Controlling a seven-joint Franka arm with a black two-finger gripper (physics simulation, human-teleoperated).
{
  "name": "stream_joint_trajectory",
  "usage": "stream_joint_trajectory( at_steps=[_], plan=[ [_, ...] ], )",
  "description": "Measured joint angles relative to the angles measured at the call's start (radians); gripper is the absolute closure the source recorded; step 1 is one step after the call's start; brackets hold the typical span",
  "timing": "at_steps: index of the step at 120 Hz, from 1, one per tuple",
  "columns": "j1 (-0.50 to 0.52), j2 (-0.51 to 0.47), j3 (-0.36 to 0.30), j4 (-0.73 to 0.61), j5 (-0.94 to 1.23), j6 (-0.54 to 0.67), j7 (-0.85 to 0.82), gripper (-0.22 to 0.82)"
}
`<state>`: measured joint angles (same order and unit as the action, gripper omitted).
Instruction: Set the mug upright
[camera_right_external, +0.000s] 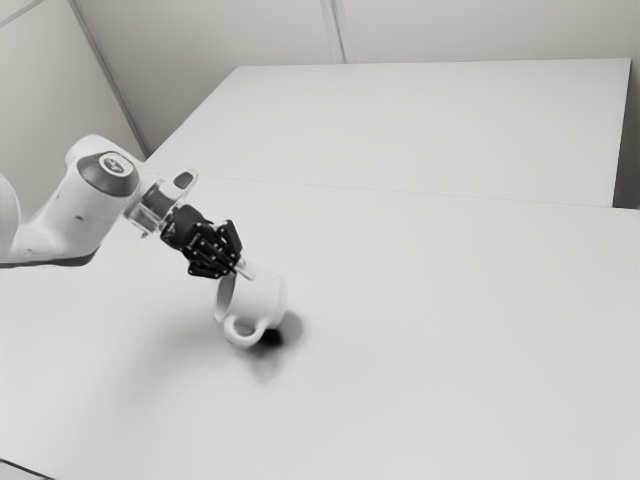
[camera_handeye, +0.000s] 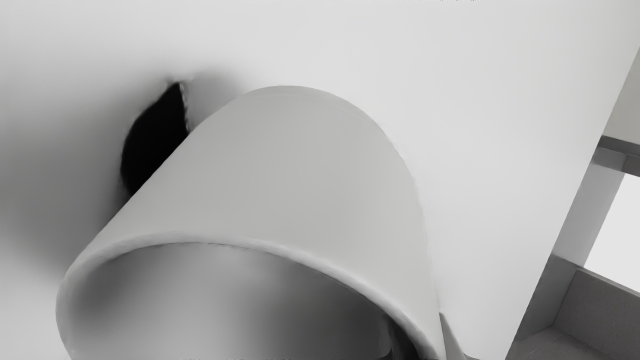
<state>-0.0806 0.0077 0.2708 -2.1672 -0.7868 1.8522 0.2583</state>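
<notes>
**Mug held, but not standing up**

Your gripper (camera_right_external: 241, 268) pinches the side of the white mug (camera_right_external: 262, 294) at its rim, one finger in and one out. The mug is tipped over at the table's (camera_right_external: 450, 310) near left part in the exterior view. Its open end faces left, and its handle (camera_right_external: 243, 334) is low on the near side. You have the grip; I think turning the mug's mouth up and resting its bottom flat are left.

Arm (camera_right_external: 78, 212) bent, fingers (camera_right_external: 244, 269) pinched, angled downward
</notes>
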Motion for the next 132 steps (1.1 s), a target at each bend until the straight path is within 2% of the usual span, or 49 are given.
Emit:
stream_joint_trajectory(
  at_steps=[40,66,85,132],
  plan=[
    [-0.054,0.008,0.003,0.071,0.312,-0.010,-0.225,0.79],
    [-0.135,0.038,0.003,0.113,0.493,-0.041,-0.387,0.79],
    [-0.222,0.073,0.003,0.130,0.584,-0.076,-0.486,0.79],
    [-0.247,0.147,0.003,0.187,0.698,-0.158,-0.655,0.78]
  ],
)
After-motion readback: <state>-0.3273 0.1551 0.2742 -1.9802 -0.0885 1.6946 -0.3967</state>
